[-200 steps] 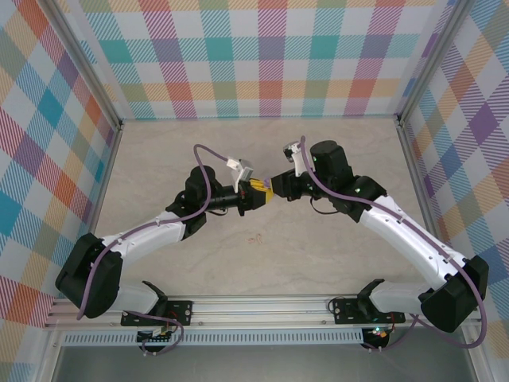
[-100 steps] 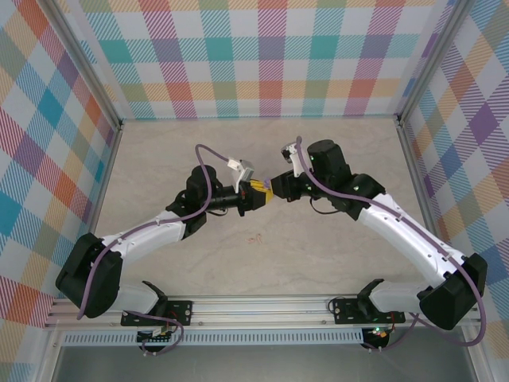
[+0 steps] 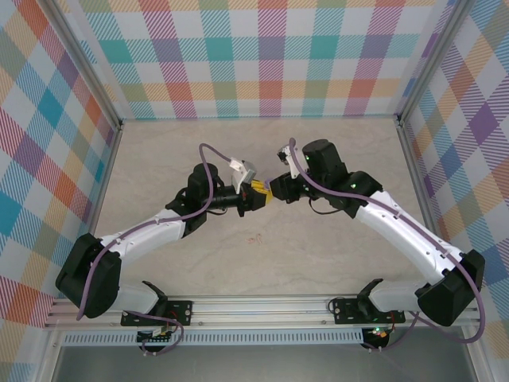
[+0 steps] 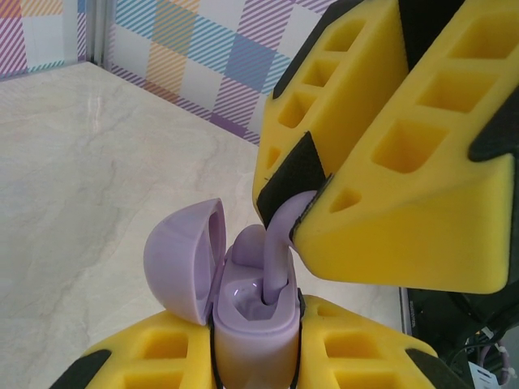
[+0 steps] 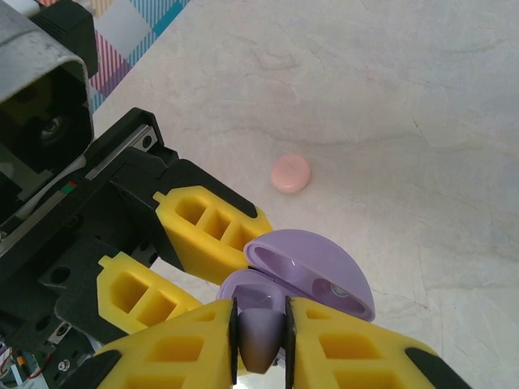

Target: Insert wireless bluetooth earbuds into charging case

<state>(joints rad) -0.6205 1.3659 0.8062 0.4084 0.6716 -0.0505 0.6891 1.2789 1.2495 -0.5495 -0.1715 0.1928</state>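
Your left gripper (image 4: 253, 362) is clamped on the lilac case (image 4: 251, 320), whose lid (image 4: 182, 261) is tipped open, over the middle of the table (image 3: 159, 155). Your right gripper (image 5: 261, 322) pinches a lilac earbud (image 4: 274, 255), and the earbud's tip sits down in the case's well. There is bare tabletop all round, with the plaid walls (image 3: 270, 56) well apart. A pink case (image 5: 290, 173) lies on the table beyond.

High overhead, wrist views close, sharing case (image 4: 251, 328)

Two arms, left arm (image 3: 151, 235) and right arm (image 3: 398, 227); two yellow-fingered grippers, left gripper (image 3: 254, 192) and right gripper (image 3: 275, 189). One lilac charging case (image 4: 251, 324), one lilac earbud (image 4: 277, 243). One pale pink round case (image 5: 290, 173), one table (image 5: 389, 97)
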